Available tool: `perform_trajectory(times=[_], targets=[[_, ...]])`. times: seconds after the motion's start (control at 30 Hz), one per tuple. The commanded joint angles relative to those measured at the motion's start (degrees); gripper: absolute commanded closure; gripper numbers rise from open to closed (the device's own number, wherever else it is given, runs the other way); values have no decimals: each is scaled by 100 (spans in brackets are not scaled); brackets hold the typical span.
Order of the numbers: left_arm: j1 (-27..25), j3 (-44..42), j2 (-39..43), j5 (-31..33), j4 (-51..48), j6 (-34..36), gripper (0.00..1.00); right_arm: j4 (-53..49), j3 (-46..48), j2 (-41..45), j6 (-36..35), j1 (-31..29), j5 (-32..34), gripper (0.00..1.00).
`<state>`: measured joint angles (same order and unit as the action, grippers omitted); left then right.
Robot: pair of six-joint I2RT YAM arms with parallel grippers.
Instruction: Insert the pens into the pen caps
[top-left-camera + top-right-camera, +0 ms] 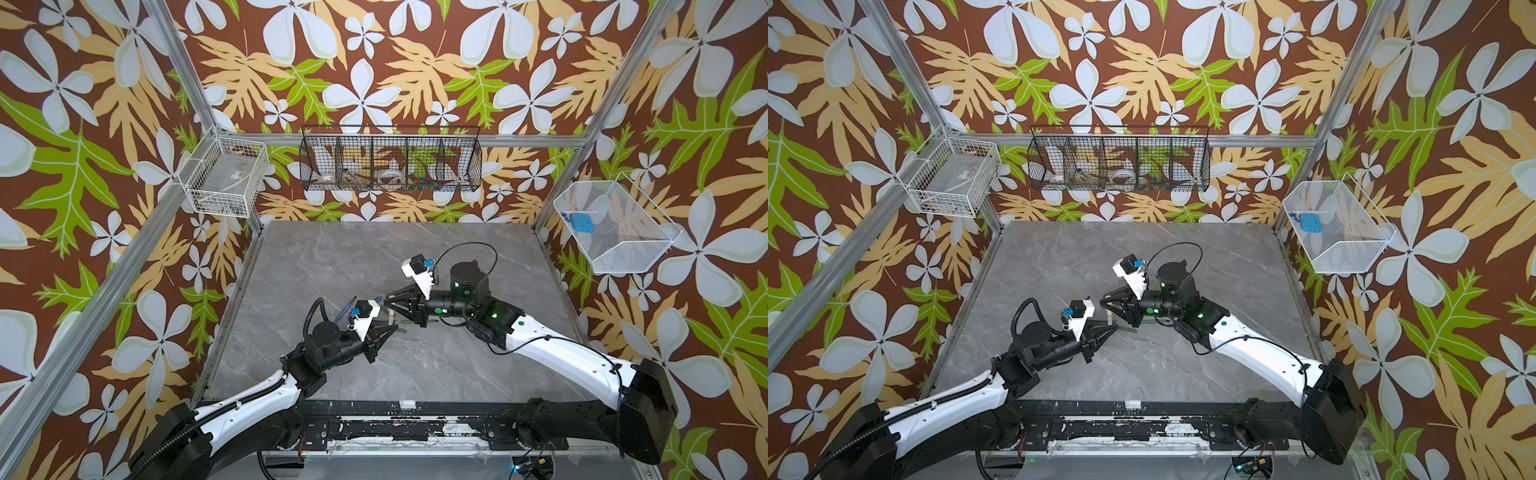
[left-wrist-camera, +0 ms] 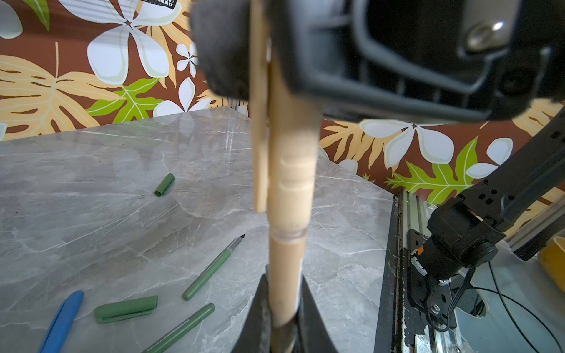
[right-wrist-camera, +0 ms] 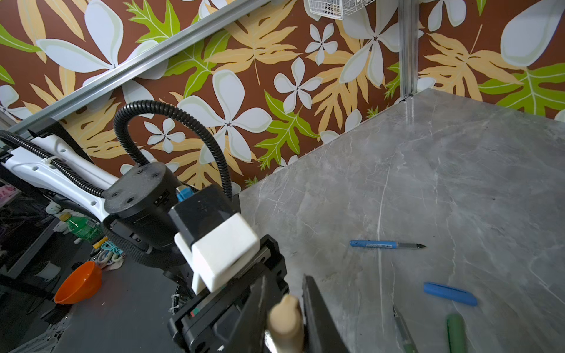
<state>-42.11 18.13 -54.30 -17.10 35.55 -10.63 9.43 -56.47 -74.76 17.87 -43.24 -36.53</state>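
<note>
— Far left, on the grey marbled tabletop [image 1: 332, 257]?
— Seeing a thin blue stick pen [image 3: 379, 244] lying flat, dark tip bare. Just past it, apart, a stubby blue cap [image 3: 449, 294].
— And green?
— Scattered loose in the left wrist view: a dark green pen [image 2: 211, 272] with bare tip, a second green pen [image 2: 180, 330] beside it, a long green cap [image 2: 125, 308] near both, a small green cap [image 2: 165, 184] well apart.
— Left gripper [image 2: 284, 284]?
— Clamped tight on the barrel of the tan pen [image 2: 286, 256], raised above the tabletop.
— Right gripper [image 3: 286, 293]?
— Closed from both sides on the tan clipped cap [image 2: 290, 171], already seated over that pen's tip end.
</note>
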Motion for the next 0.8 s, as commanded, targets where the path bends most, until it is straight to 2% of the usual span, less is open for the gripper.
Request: perform_trajectory(times=[0.0, 0.17, 0.6, 0.77], targets=[[5, 24, 31, 142, 114, -13, 100, 29, 4, -12, 83, -10, -143, 90], [8, 209, 25, 427, -79, -114, 100, -44, 67, -12, 39, -12, -98, 100], [10, 1207, -14, 733, -945, -164, 100, -508, 203, 191, -337, -12, -12, 100], [10, 1391, 73, 1051, -945, 96, 100, -389, 434, 303, -296, -9, -341, 100]])
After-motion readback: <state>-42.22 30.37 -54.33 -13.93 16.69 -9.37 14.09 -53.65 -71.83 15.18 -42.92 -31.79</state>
